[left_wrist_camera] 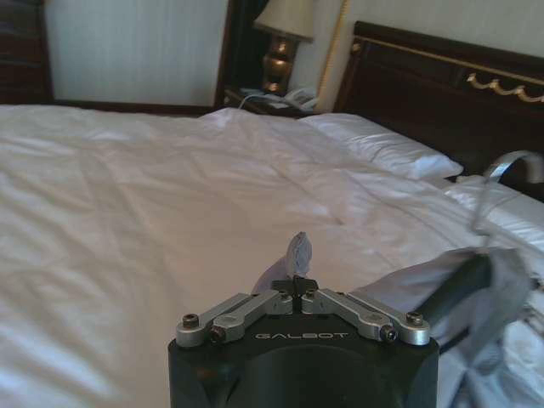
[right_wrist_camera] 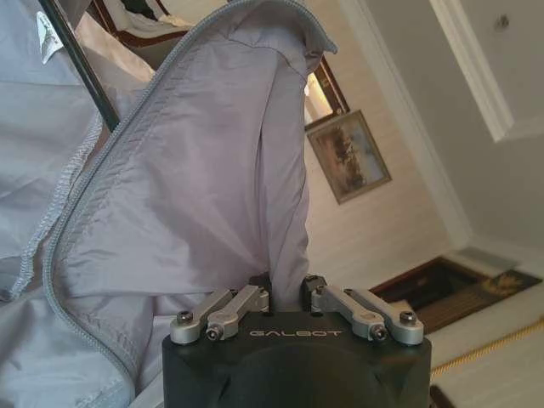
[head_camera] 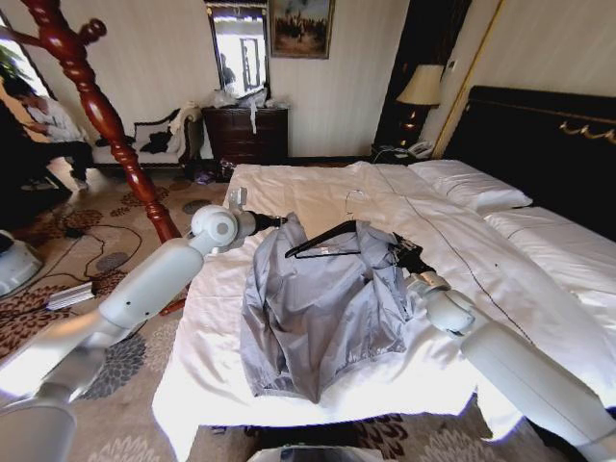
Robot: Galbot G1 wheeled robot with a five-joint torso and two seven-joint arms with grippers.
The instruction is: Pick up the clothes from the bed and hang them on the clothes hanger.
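Both grippers pinch the grey-blue shirt [head_camera: 322, 308] lying on the bed [head_camera: 539, 289]: left gripper [left_wrist_camera: 296, 289] beside the collar, right gripper [right_wrist_camera: 289, 293] lifting its front, probably spreading it round the black hanger [head_camera: 327, 241].

I see the clothes [head_camera: 318, 308], 1 pale grey-blue garment of thin wrinkled fabric, spread flat on the white duvet of the bed [head_camera: 318, 197], hem toward the near edge. The clothes hanger [head_camera: 327, 238], thin, black and triangular, lies at the collar, partly under the fabric; its metal hook [head_camera: 353, 199] points toward the far side of the bed.
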